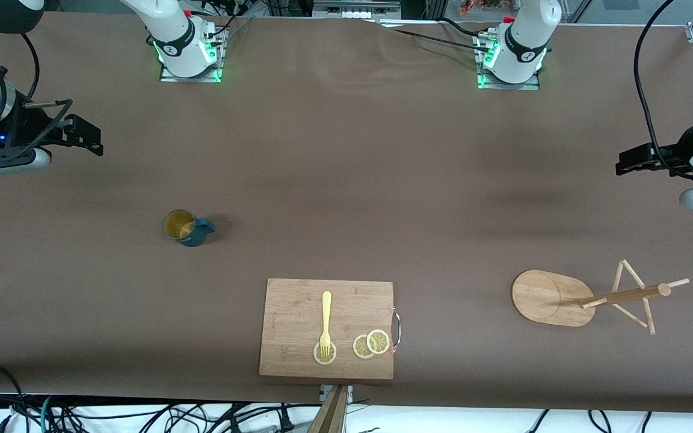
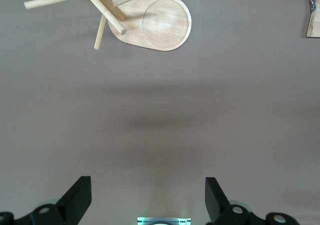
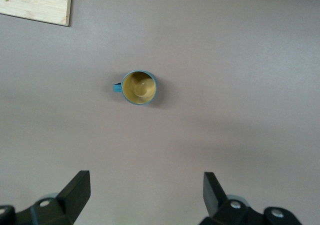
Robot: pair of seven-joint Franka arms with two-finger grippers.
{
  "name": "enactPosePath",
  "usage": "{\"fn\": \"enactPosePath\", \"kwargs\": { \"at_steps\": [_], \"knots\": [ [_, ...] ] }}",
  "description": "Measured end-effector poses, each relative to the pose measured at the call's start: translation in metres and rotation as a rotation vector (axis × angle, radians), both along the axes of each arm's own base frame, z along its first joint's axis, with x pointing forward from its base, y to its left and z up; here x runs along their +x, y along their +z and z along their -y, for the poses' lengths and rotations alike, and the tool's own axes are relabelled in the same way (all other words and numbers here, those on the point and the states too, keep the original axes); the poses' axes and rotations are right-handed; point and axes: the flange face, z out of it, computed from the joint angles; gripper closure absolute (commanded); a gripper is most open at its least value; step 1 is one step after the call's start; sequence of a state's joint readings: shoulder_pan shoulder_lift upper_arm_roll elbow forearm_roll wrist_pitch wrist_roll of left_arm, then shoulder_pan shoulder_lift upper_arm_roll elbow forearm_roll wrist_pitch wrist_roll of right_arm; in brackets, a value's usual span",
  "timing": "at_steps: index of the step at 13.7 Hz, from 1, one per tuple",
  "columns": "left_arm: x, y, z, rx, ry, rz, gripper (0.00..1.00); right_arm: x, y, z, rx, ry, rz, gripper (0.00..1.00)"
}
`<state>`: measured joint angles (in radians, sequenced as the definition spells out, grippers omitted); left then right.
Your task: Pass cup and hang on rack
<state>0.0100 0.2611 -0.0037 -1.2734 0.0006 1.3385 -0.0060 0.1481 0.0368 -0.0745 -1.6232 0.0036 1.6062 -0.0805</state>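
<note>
Cup (image 1: 187,228) stands upright on the brown table (image 1: 346,180), toward the right arm's end, its yellow inside showing and its handle pointing toward the board (image 1: 327,328). In the right wrist view the cup (image 3: 138,87) sits alone on bare table, well apart from the board's corner (image 3: 37,4).

Right gripper (image 1: 85,137) hangs in the air over the table's edge at its own end, jaws spread wide and holding nothing; its fingers (image 3: 75,192) frame empty cloth. Left gripper (image 1: 635,162) hangs over the table at the left arm's end, jaws likewise spread and empty.

Rack (image 1: 587,297) stands near the left arm's end, its pole and pegs rising from the oval base; the left wrist view shows the rack (image 2: 150,22) too.

Board lies nearest the camera, carrying a yellow fork (image 1: 325,322) and three lemon slices (image 1: 372,344).
</note>
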Motion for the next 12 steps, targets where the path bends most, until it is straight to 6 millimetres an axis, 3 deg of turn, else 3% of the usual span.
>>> {"fn": "enactPosePath", "kwargs": {
  "at_steps": [12],
  "knots": [
    [0.0002,-0.0005,0.0095,0.002,-0.007,-0.001,0.0,0.0019,0.0014,-0.0003,0.008,-0.005,0.017,0.0]
  ]
}}
